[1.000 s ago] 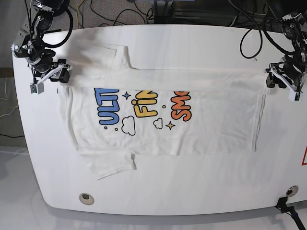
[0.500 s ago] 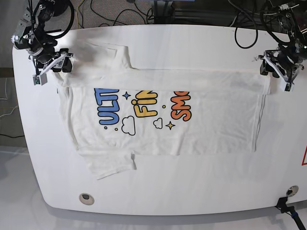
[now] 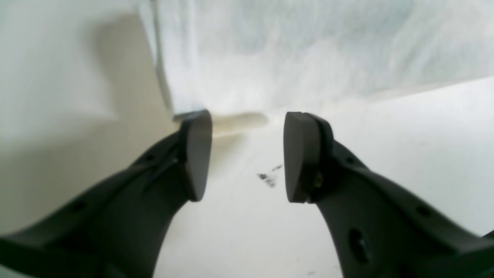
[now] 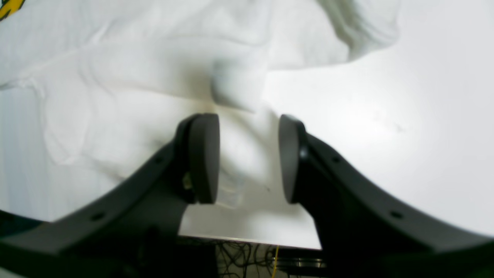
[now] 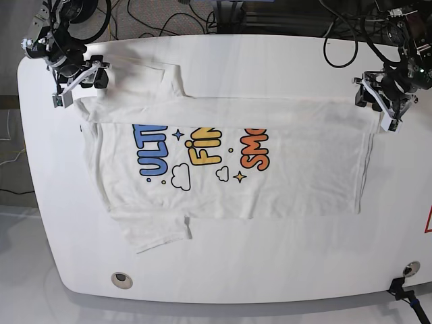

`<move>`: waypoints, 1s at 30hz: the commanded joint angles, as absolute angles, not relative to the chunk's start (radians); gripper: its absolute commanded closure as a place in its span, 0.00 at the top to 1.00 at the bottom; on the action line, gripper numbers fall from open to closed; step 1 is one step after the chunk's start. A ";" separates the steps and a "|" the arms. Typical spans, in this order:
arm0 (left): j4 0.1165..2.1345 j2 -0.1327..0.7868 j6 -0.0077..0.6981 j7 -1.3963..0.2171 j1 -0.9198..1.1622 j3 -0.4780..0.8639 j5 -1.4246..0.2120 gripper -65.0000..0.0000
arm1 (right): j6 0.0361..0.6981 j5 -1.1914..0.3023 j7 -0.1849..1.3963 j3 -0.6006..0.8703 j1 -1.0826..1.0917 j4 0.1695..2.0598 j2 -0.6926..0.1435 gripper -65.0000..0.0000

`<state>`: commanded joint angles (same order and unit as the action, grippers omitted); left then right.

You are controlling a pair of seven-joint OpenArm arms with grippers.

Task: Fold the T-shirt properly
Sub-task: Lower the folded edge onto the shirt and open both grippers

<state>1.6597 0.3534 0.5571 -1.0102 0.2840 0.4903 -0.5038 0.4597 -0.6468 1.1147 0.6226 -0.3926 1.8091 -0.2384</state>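
Large white cotton T-shirt (image 5: 229, 162) with blue, yellow, orange lettering, flat on white table (image 5: 223, 270), left gripper (image 3: 247, 154) jaws wide, empty, hem corner just ahead, right gripper (image 4: 247, 158) jaws wide, straddling loose cloth.

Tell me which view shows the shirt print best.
Base: the print on the T-shirt shows in part, blue, yellow, orange letters. Right wrist catches only a yellow scrap at its corner. Left wrist shows plain white cloth, no print.
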 joint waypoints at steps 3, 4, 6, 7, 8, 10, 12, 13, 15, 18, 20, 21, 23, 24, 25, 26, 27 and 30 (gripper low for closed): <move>1.660 0.357 0.546 -0.990 0.289 0.505 -0.542 0.42 | 0.463 -0.653 1.121 0.625 -0.400 1.806 -0.239 0.38; 1.662 0.356 0.539 -0.981 0.289 0.508 -0.552 0.42 | 0.463 -0.652 1.123 0.624 -0.401 1.808 -0.240 0.38; 1.659 0.359 0.534 -0.973 0.293 0.508 -0.579 0.40 | 0.462 -0.652 1.124 0.624 -0.402 1.804 -0.239 0.38; 1.653 0.359 0.532 -0.968 0.292 0.509 -0.589 0.40 | 0.465 -0.654 1.125 0.624 -0.403 1.804 -0.239 0.38; 1.640 0.360 0.533 -0.963 0.291 0.506 -0.598 0.40 | 0.464 -0.655 1.127 0.625 -0.404 1.803 -0.239 0.38; 1.598 0.362 0.532 -0.950 0.289 0.508 -0.606 0.40 | 0.464 -0.654 1.129 0.624 -0.404 1.803 -0.239 0.38; 1.551 0.364 0.528 -0.934 0.283 0.509 -0.599 0.40 | 0.466 -0.655 1.131 0.624 -0.405 1.800 -0.238 0.38; 1.532 0.366 0.526 -0.928 0.280 0.506 -0.595 0.40 | 0.465 -0.654 1.132 0.623 -0.404 1.803 -0.239 0.38; 1.509 0.365 0.516 -0.919 0.282 0.507 -0.585 0.41 | 0.466 -0.653 1.134 0.620 -0.405 1.803 -0.238 0.38; 1.501 0.364 0.506 -0.912 0.288 0.502 -0.579 0.41 | 0.465 -0.654 1.134 0.620 -0.401 1.800 -0.239 0.38; 1.512 0.365 0.503 -0.912 0.303 0.504 -0.571 0.41 | 0.465 -0.656 1.135 0.623 -0.403 1.798 -0.238 0.39; 1.518 0.364 0.499 -0.912 0.309 0.503 -0.572 0.41 | 0.464 -0.656 1.135 0.623 -0.401 1.799 -0.238 0.38; 1.535 0.362 0.498 -0.912 0.330 0.504 -0.568 0.40 | 0.464 -0.656 1.135 0.624 -0.404 1.802 -0.238 0.39; 1.542 0.359 0.497 -0.912 0.340 0.502 -0.564 0.38 | 0.464 -0.656 1.132 0.622 -0.406 1.799 -0.238 0.39; 1.546 0.358 0.496 -0.908 0.345 0.498 -0.567 0.33 | 0.463 -0.657 1.132 0.621 -0.406 1.797 -0.238 0.39; 1.547 0.357 0.494 -0.903 0.349 0.495 -0.567 0.26 | 0.464 -0.657 1.131 0.621 -0.406 1.798 -0.238 0.39; 1.546 0.356 0.493 -0.896 0.353 0.494 -0.566 0.20 | 0.465 -0.655 1.131 0.620 -0.403 1.793 -0.237 0.39; 1.549 0.359 0.492 -0.884 0.350 0.501 -0.575 0.26 | 0.460 -0.635 1.146 0.616 -0.408 1.801 -0.236 0.39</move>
<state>1.5492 0.3590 0.4919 -0.8837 0.3503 0.5011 -0.5747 0.4597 -0.6351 1.1460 0.6158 -0.4076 1.8008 -0.2360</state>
